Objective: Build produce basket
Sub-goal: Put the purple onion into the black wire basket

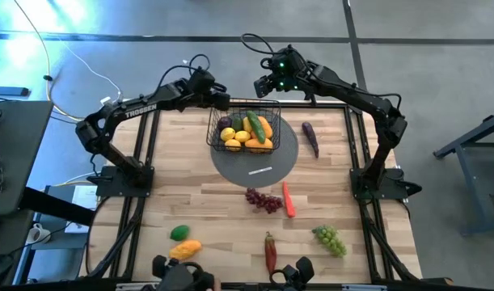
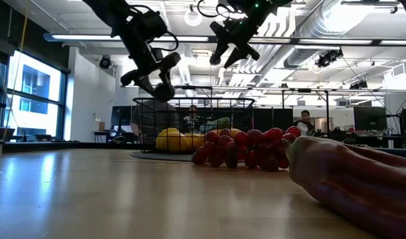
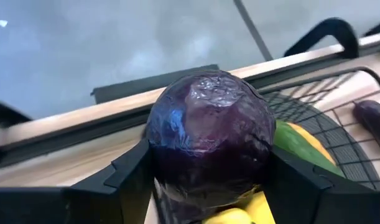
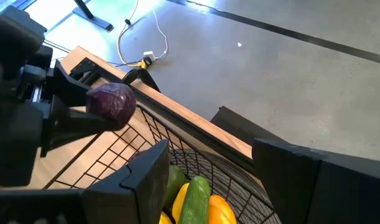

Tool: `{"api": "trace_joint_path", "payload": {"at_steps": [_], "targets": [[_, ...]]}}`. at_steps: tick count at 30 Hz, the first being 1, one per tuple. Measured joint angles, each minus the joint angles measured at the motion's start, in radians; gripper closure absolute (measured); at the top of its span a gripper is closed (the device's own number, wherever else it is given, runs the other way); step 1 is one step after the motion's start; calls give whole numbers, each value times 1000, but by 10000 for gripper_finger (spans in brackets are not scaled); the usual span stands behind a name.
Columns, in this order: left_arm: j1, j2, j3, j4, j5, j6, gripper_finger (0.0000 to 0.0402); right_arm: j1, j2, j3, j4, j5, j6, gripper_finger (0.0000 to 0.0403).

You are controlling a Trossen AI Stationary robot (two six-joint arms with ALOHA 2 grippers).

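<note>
Left gripper [image 1: 217,103] hovers at the basket [image 1: 272,111]'s 10 o'clock corner, clamped on a purple plum [image 3: 208,134]; right gripper [image 1: 267,86], fingers apart, hangs at 12.

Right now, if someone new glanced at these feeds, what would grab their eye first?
Probably the left gripper holding a purple plum over the far-left corner of the black wire basket, which already holds lemons and a cucumber. The right gripper hangs open above the basket's far edge. Nearer the front, red grapes, a carrot and green grapes lie loose on the table.
</note>
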Motion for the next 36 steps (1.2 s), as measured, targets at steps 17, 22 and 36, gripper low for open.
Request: {"api": "trace_joint_path", "payload": {"at_steps": [17, 22, 36], "targets": [[-93, 75, 0, -10, 25, 115, 164, 0, 0, 0, 0, 3, 0, 192], [-93, 89, 0, -12, 56, 121, 164, 0, 0, 0, 0, 3, 0, 192], [-91, 89, 0, -34, 47, 111, 36, 0, 0, 0, 0, 3, 0, 192]]}}
